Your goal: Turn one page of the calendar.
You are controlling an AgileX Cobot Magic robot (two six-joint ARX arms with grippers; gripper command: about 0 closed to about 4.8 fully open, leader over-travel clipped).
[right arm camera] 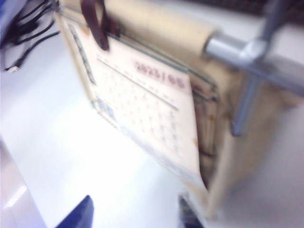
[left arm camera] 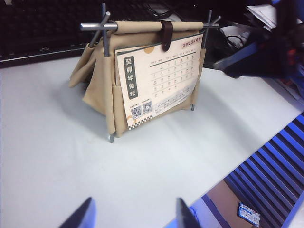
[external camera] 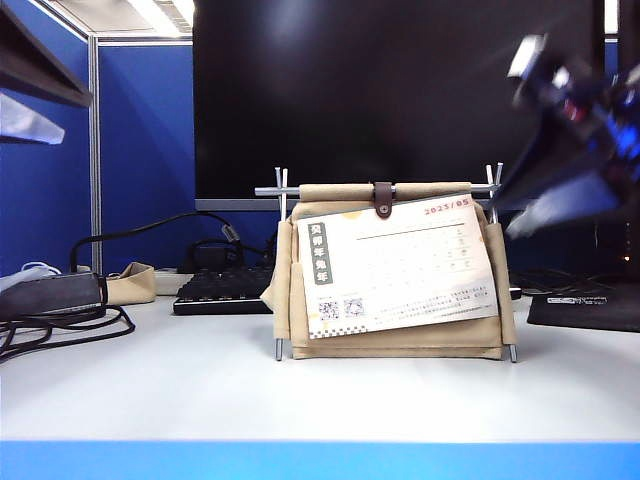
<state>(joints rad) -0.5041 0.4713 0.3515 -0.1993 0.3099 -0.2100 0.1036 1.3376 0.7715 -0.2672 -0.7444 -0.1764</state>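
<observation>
Calendar (external camera: 395, 335) of beige canvas on a silver rod frame, standing on the white table (external camera: 300, 400) before a black monitor (external camera: 390, 90). The page (external camera: 400, 275) marked 2023/05 sits tilted in the calendar's front, its top edge under the brown strap (external camera: 382, 198). My left gripper (left arm camera: 134, 214) hangs above the bare table, well short of the calendar; its two fingers (left arm camera: 80, 214) stand spread apart with nothing between them. My right gripper (right arm camera: 135, 213) is near the page's upper right corner, one finger (right arm camera: 76, 214) out over the table; its fingers are parted, and the blur hides whether the other touches the page.
</observation>
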